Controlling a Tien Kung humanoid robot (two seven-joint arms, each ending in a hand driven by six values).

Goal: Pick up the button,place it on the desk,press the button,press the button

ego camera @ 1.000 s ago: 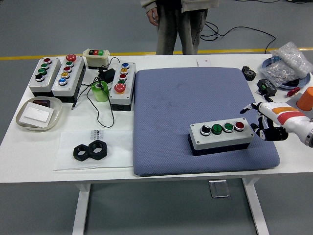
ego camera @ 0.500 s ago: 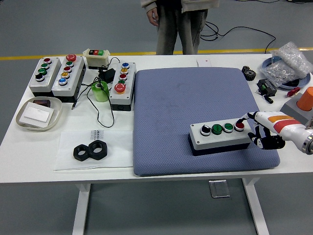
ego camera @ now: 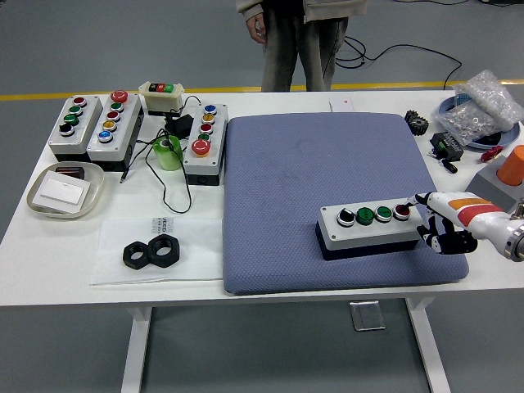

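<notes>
Button box [ego camera: 372, 228] with four caps in a row, black-and-white, green, green and red, sits on the blue-grey pad [ego camera: 327, 164], toward the pad's right front corner. Its red button [ego camera: 401, 211] is at the right end, and the right hand [ego camera: 438, 223] comes in from the right edge with one white finger stretched out so that its tip [ego camera: 412, 201] is at that red cap; whether it presses down cannot be told. That hand's other fingers are curled under, dark, beside the box's right end, and they hold nothing.

On the white table [ego camera: 270, 286] to the pad's left stand three more button boxes [ego camera: 106, 123], a small one with a cable, a green roll [ego camera: 168, 152], a shallow tray [ego camera: 65, 190] and two black hex nuts [ego camera: 151, 252] on a white sheet. Bagged parts [ego camera: 483, 106] and an orange piece [ego camera: 512, 164] lie at the far right. A person [ego camera: 299, 41] stands at the far side, hands hanging.
</notes>
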